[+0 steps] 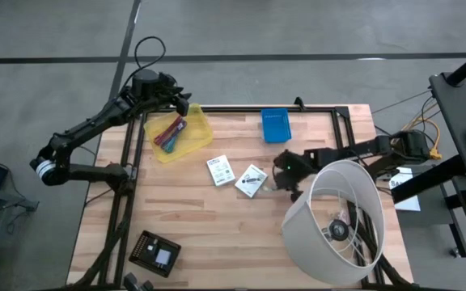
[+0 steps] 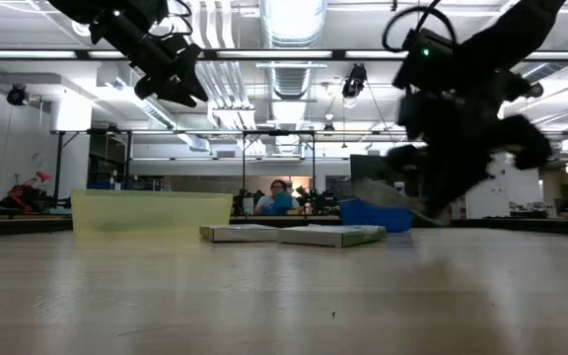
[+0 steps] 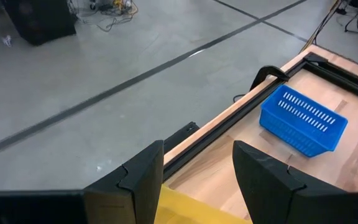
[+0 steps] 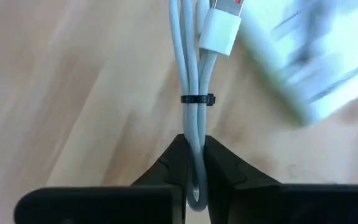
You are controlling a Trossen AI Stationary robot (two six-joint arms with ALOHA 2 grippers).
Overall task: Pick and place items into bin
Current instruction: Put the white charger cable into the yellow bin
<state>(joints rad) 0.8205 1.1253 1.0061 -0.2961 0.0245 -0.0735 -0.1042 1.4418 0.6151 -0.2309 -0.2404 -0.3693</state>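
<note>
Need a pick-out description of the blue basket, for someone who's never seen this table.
Start at the wooden table and go to its far edge, between the two arms. The blue basket sits there alone, right of the yellow bin. It is the only blue thing, rectangular, with slotted walls.

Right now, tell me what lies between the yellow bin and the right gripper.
In the high view, two white packets lie on the table between the yellow bin and the right gripper, which is shut on a white cable.
</note>
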